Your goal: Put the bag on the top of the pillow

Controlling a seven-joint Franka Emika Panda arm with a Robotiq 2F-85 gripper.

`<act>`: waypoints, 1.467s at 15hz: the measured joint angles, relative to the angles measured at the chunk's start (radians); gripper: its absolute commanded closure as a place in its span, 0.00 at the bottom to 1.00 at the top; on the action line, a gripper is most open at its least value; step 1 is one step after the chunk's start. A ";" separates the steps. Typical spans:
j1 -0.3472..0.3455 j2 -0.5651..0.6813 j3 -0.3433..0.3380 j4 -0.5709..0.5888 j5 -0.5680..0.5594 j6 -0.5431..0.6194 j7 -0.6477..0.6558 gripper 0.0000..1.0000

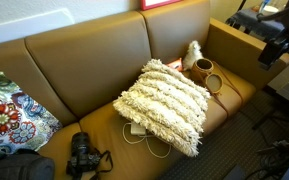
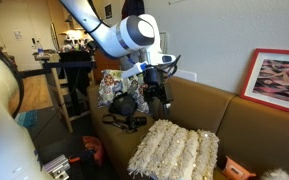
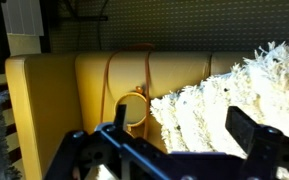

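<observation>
The tan bucket-shaped bag [image 1: 202, 70] stands on the sofa seat in the corner by the armrest, its thin dark strap trailing on the cushion. It touches the back edge of the large cream shaggy pillow [image 1: 164, 105], which lies flat on the seat. Both also show in an exterior view, the pillow [image 2: 174, 150] near the middle and the bag [image 2: 234, 170] to its right. My gripper [image 2: 156, 92] is open and empty in the air, well away from the bag. In the wrist view its fingers [image 3: 182, 125] frame the bag [image 3: 134, 108] and the pillow [image 3: 234, 100] ahead.
A floral pillow [image 1: 9, 115], a black camera [image 1: 82, 155] and a dark bag [image 1: 19, 165] lie at the other end of the brown sofa [image 1: 84, 70]. A small white figure [image 1: 193, 52] stands behind the tan bag. A framed picture [image 2: 279, 80] rests on top of the sofa back.
</observation>
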 measured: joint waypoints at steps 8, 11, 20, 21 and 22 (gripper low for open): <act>-0.075 0.327 -0.227 0.071 -0.242 0.404 0.185 0.00; -0.056 0.458 -0.294 0.103 -0.323 0.519 0.265 0.00; 0.041 0.659 -0.386 0.206 -0.536 0.709 0.660 0.00; 0.035 0.658 -0.363 0.233 -0.481 0.695 0.642 0.00; 0.036 0.658 -0.355 0.250 -0.466 0.689 0.633 0.00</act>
